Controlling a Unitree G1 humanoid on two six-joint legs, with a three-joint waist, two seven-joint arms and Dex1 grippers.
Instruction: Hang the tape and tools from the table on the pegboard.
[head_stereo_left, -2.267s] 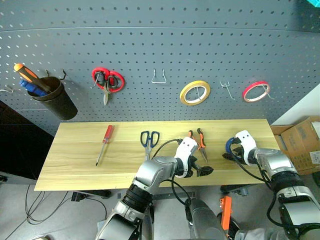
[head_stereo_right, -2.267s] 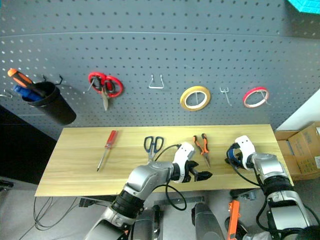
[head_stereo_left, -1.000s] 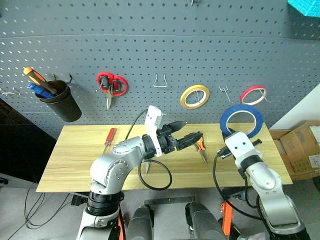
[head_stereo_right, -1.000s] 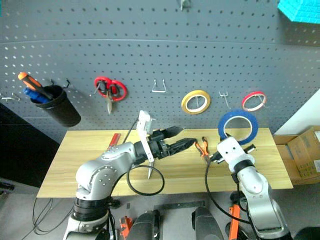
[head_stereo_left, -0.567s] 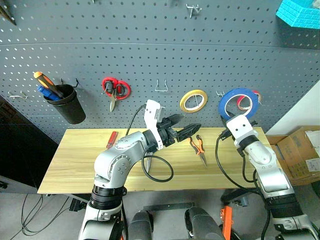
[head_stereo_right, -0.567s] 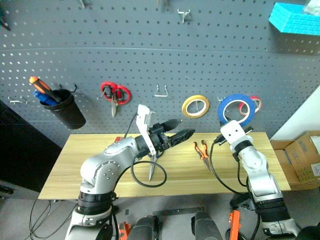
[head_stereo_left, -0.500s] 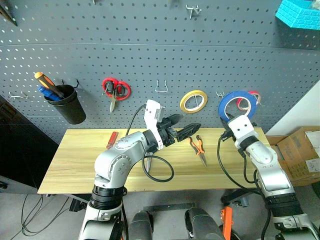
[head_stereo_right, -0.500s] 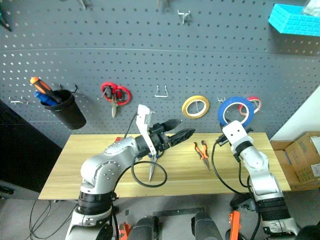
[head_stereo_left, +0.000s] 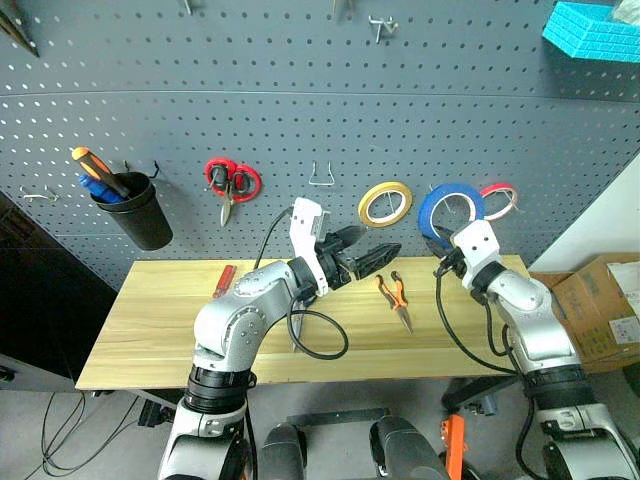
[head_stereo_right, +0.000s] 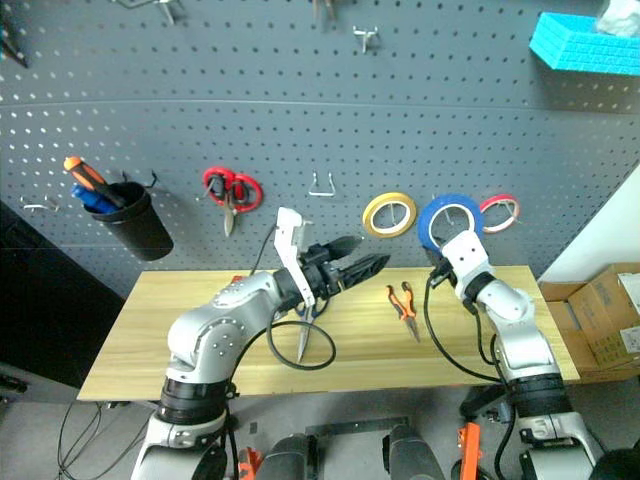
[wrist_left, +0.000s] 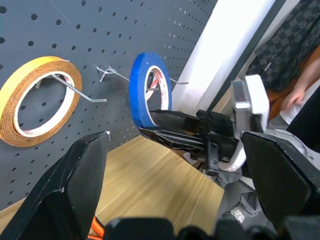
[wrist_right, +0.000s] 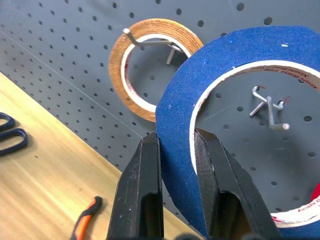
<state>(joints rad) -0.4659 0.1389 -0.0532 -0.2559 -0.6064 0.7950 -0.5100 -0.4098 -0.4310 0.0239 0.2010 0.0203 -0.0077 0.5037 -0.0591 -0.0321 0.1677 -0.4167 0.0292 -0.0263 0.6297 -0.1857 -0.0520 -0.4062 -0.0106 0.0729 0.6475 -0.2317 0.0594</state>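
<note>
The blue tape is held upright close to the dark grey pegboard, with my right gripper shut on its lower rim. Through its hollow centre a bare metal hook shows. My left gripper hovers open and empty above the middle of the table, pointing toward the tape. The orange-and-black pliers lie on the table between my arms. The dark-handled scissors lie under my left forearm, partly hidden.
A yellow roll and a red roll hang either side of the blue tape. Red scissors, a wire hook and a black cup hang further left. A red screwdriver lies on the table. A person stands to the right.
My right gripper has carried the blue tape forward and slightly left, up to the pegboard between the yellow and red rolls. My left gripper has stayed open and moved upward.
</note>
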